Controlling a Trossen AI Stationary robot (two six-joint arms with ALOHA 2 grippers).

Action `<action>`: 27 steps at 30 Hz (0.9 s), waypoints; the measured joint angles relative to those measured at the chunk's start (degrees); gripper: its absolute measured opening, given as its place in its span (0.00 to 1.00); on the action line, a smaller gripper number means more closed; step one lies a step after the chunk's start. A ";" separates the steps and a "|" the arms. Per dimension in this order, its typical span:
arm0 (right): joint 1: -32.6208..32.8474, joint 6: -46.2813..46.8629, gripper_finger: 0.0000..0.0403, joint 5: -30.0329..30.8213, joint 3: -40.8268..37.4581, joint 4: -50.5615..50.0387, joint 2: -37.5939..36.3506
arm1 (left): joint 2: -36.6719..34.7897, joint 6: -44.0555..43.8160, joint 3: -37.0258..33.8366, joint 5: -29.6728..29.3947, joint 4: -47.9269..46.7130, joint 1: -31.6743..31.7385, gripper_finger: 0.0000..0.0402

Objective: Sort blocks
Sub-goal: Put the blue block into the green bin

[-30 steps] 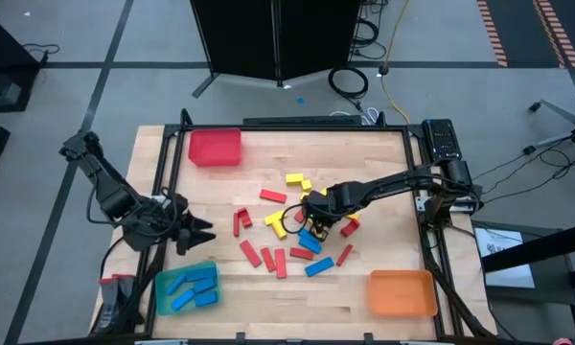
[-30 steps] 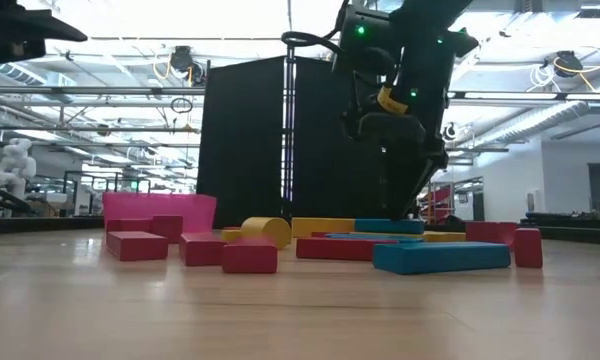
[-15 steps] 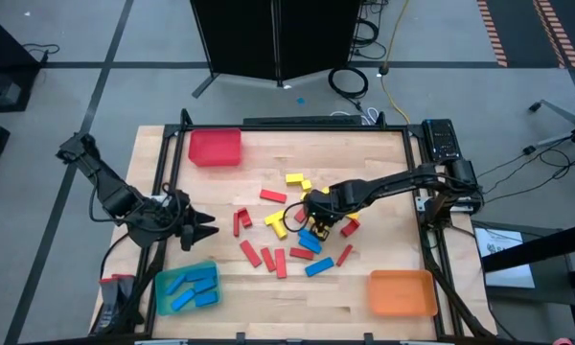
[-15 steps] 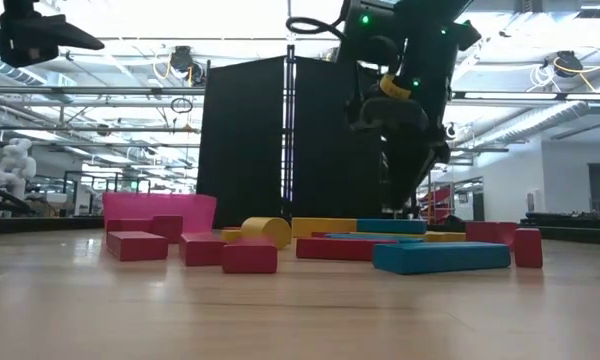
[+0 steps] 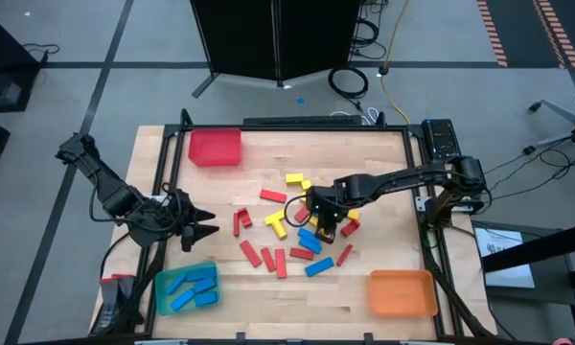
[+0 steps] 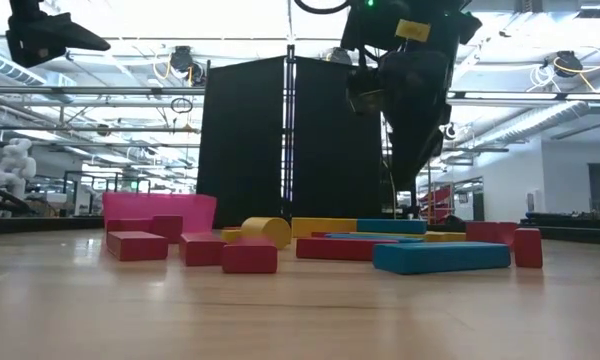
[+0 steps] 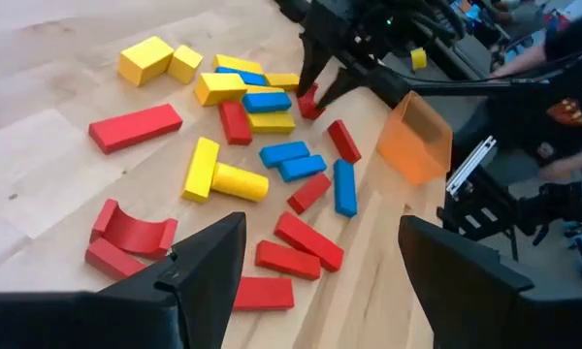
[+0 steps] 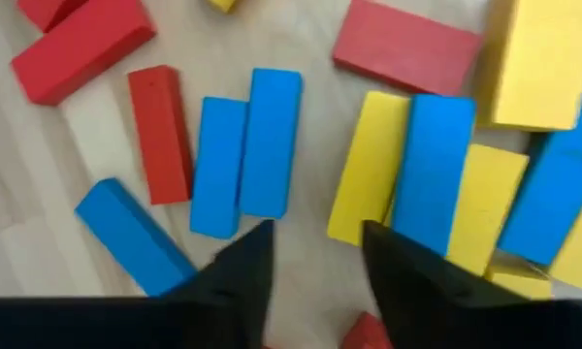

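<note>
Hovering right gripper (image 5: 328, 226) over the blocks (image 5: 297, 230) heaped mid-table, fingers parted, empty.
Poised to pick; blue ones already fill the tray (image 5: 185, 288) at the near-left corner. Left gripper (image 5: 199, 228) waits, spread, by the left edge.

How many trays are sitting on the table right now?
3. In the high view: the red tray at top left, the teal tray holding blue blocks at bottom left, and the orange tray at bottom right. None looks hidden.
</note>
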 joint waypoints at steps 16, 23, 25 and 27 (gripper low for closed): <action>-2.78 -3.67 0.69 3.81 0.02 -1.01 4.59 | 0.02 1.01 0.00 -1.10 0.00 0.00 0.69; -4.44 -5.85 0.66 4.90 0.04 -0.58 7.11 | 0.02 1.01 0.00 -1.30 0.08 0.00 0.69; -4.71 -6.48 0.66 4.93 0.05 -0.54 7.78 | 0.02 1.01 0.00 -1.34 0.16 -0.02 0.69; -4.94 -6.50 0.66 4.88 0.16 -0.34 8.35 | 0.02 0.99 0.00 -1.34 0.16 -0.02 0.69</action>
